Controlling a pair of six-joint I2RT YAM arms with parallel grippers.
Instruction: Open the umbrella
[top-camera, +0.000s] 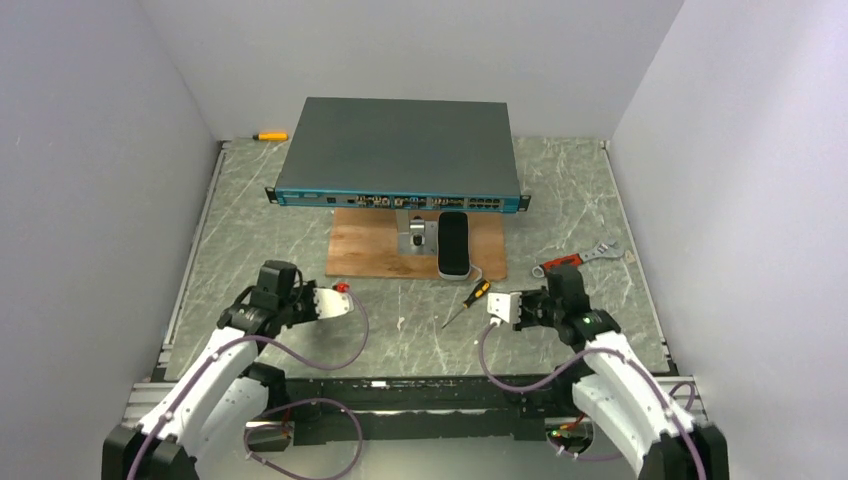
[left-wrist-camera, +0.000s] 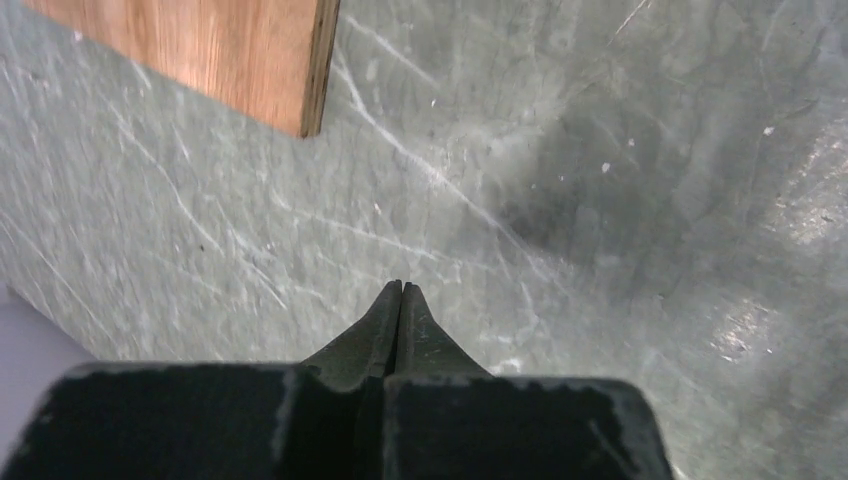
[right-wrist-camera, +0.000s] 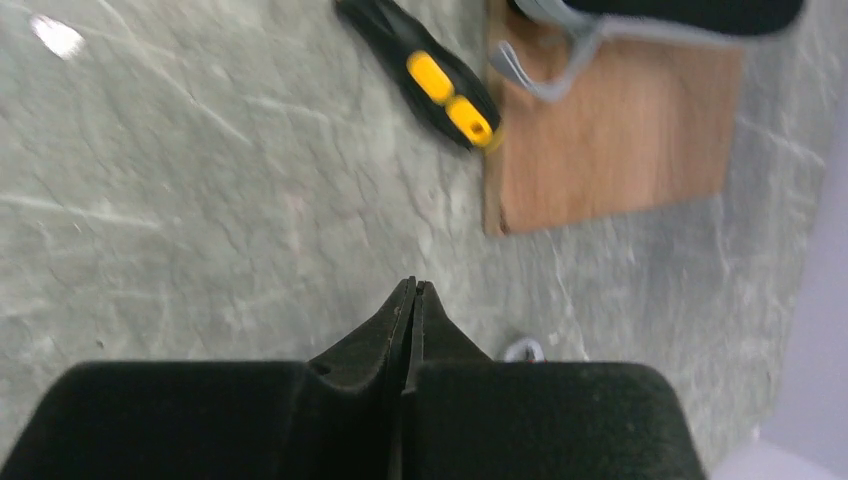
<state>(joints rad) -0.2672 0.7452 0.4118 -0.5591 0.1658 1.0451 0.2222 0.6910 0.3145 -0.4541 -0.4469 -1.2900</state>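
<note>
Black, pale-rimmed umbrella (top-camera: 453, 245) lies packed, long axis running near-to-far — left tool (left-wrist-camera: 401, 287) and right tool (right-wrist-camera: 413, 284) both clenched empty.

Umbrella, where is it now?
In the top view the umbrella lies folded on the right side of the wooden board, in front of the network switch, beyond the black-and-yellow screwdriver.

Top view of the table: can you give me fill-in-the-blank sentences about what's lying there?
The short black, pale-rimmed folded umbrella lies on a flat board made of ____. The left gripper and right gripper are both ____. The black-and-yellow screwdriver lies nearest the ____ gripper. Missing: wood; shut; right.
</note>
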